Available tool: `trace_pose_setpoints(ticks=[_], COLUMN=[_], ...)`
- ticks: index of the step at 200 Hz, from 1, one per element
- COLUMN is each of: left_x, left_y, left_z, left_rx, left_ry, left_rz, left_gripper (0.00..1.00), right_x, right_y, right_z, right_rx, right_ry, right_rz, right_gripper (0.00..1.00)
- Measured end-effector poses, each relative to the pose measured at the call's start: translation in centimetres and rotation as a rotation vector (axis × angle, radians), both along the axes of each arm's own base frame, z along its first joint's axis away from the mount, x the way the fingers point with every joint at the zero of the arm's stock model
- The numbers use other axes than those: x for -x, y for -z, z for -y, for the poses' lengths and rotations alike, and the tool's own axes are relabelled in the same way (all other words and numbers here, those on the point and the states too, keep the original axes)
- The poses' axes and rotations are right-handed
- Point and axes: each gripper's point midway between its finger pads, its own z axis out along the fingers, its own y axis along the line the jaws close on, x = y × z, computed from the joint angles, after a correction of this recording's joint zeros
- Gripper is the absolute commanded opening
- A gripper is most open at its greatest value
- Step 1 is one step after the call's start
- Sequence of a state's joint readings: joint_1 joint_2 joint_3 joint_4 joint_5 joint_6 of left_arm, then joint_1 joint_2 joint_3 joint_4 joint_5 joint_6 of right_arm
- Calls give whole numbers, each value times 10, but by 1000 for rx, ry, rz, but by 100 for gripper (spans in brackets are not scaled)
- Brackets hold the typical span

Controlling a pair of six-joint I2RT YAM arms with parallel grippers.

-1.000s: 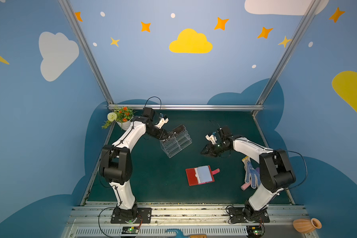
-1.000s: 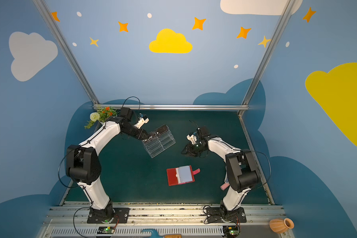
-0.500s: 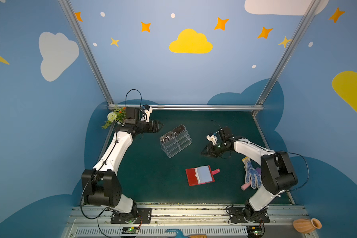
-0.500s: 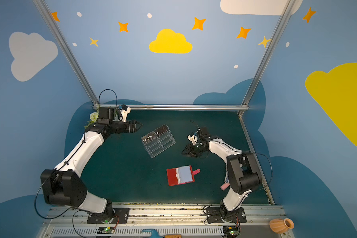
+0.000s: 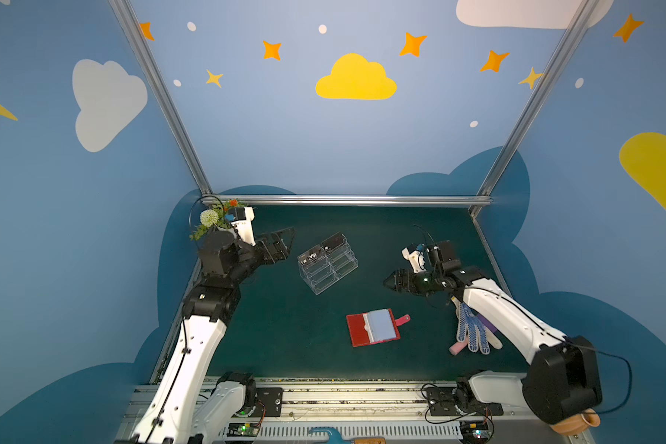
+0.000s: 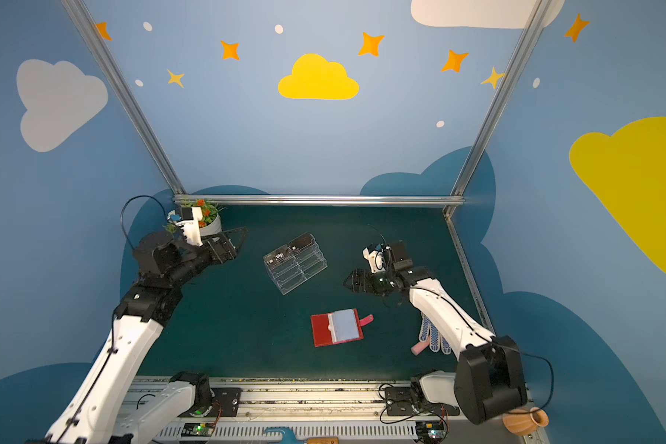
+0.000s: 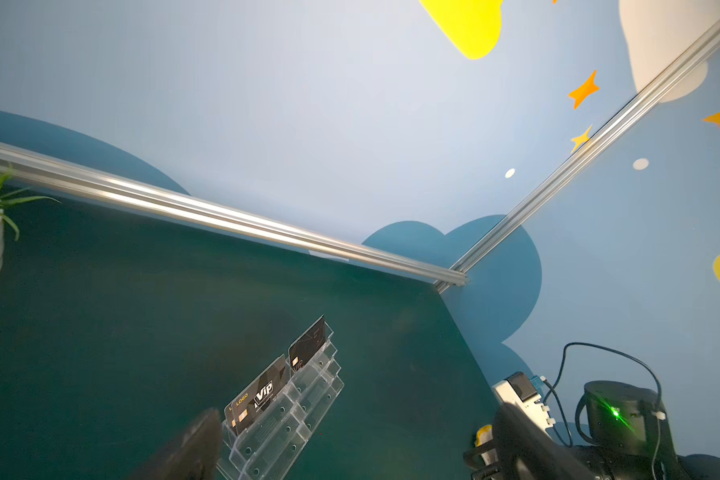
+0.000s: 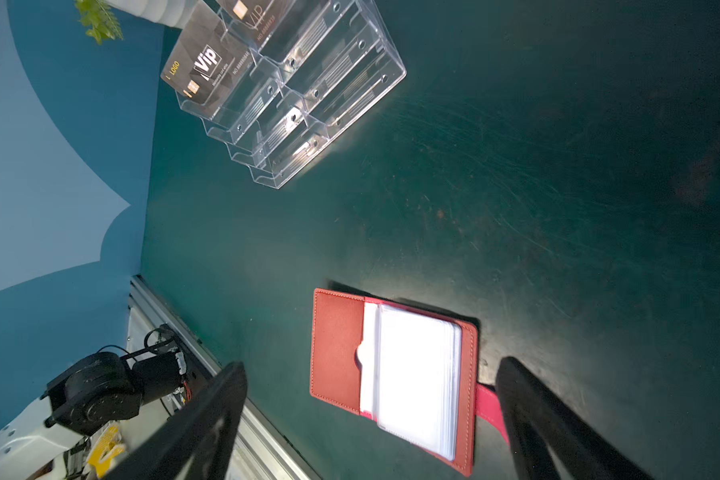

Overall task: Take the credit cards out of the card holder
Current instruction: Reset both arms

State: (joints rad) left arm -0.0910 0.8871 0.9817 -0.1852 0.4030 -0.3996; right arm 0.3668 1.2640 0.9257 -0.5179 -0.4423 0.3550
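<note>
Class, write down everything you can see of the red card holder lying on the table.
The card holder is a red, leather-like booklet with stitched edges, lying open and flat on the green table, apart from the clear stand. A stack of clear plastic sleeves covers one half; a pink snap tab sticks out beside them. Nothing else touches it.

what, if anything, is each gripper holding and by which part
Nothing is held: the left gripper and right gripper are open and empty. The credit cards sit in the acrylic stand.
</note>
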Motion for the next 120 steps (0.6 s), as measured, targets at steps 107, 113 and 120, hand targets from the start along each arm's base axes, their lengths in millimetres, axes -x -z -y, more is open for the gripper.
trace_pose_setpoints(ticks=[107, 113, 120], left_x=[66, 67, 67], left_y=[90, 97, 104], left_z=[-47, -50, -54], left_rx=[146, 149, 152], left_ry=[-281, -300, -322], left_rz=[-97, -104, -111], left_gripper=[100, 100, 100], right_x=[49, 50, 51], right_y=[-20, -18, -17], right_z=[76, 79, 81], right_rx=[132, 138, 147], right_ry=[233, 242, 251], right_rz=[169, 167, 168], right_gripper=[97, 97, 97])
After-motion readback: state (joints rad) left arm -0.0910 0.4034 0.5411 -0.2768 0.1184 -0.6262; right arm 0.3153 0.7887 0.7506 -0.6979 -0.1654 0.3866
